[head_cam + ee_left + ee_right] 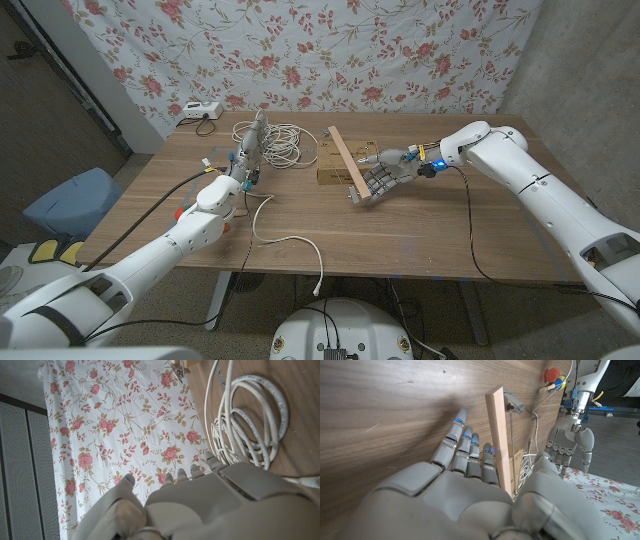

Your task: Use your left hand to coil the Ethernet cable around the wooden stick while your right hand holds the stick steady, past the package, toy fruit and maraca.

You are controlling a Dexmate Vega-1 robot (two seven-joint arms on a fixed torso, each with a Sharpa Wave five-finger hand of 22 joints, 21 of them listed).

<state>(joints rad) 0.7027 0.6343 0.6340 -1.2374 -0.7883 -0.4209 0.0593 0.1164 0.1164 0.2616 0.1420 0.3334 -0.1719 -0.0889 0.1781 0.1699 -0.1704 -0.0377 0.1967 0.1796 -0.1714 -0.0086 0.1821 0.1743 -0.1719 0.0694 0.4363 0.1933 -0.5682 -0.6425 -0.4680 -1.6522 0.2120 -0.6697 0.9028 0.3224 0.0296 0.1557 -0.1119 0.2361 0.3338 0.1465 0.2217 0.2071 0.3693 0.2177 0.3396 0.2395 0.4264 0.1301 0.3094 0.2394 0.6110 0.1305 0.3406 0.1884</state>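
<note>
The robot's right hand [383,178] is reaching around the wooden stick [346,160] at mid-table, the stick running between its thumb and fingers [465,447] and slanting away across the wooden table [430,235] beside a cardboard package [335,172]. The left hand [250,148] is standing raised with fingers extended and holding nothing, just beside the coiled white Ethernet cable [285,145] lying toward the far edge, while one loose end [318,285] is trailing toward the near edge. An orange-headed maraca [551,376] is lying near the left arm.
</note>
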